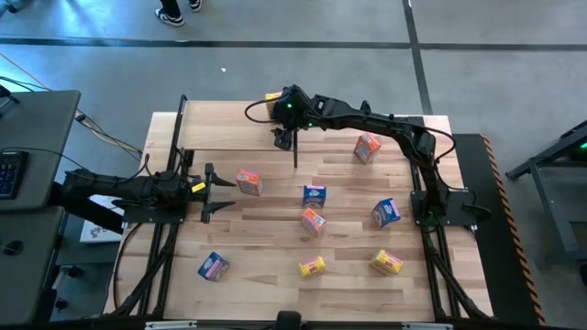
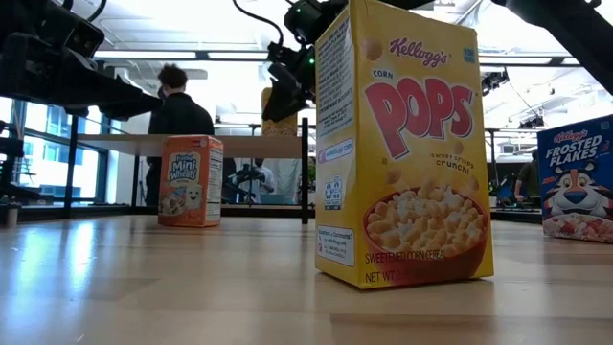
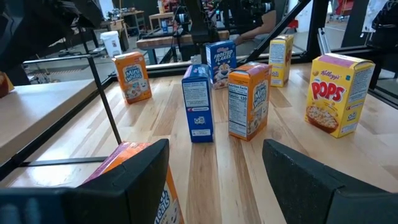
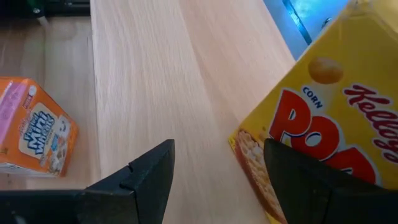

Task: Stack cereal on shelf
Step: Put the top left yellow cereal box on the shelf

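The shelf [image 1: 220,133] is a light-wood board on thin black posts along the table's far side. My right gripper [image 1: 282,137] hovers open over the shelf [image 4: 155,81]. A yellow cereal box [image 4: 336,118] sits just beside one of its fingers, not between them; I cannot tell whether they touch. That box also shows in the high view [image 1: 272,95] and on the raised board in the low view [image 2: 278,115]. My left gripper [image 1: 220,192] is open, raised at the table's left. An orange box [image 1: 248,181] stands just past its far finger [image 3: 134,180].
Other boxes stand scattered on the table: blue [image 1: 315,194], orange [image 1: 312,220], orange [image 1: 367,147], blue [image 1: 386,213], yellow [image 1: 386,263], yellow [image 1: 312,267], blue [image 1: 213,266]. A black shelf post [image 1: 294,151] stands by my right gripper. A person [image 2: 177,105] is behind the table.
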You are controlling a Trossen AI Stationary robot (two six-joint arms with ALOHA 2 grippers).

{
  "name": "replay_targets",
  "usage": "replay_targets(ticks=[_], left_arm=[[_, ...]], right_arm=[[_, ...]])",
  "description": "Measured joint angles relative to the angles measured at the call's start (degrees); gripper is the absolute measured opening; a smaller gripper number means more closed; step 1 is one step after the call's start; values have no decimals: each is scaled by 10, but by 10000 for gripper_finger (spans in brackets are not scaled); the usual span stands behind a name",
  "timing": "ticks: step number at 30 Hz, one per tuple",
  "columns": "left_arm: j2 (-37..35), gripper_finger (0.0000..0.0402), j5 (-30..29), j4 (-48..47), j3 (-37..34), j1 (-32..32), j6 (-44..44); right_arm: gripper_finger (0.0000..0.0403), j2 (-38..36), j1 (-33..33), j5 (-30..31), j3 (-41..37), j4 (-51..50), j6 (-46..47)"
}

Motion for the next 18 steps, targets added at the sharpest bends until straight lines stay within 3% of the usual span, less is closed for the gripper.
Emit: replay_targets(ticks=[18], left_arm=[[0, 251, 0, 0, 0, 0, 0]], right_arm=[[238, 18, 12, 40, 0, 34, 23]])
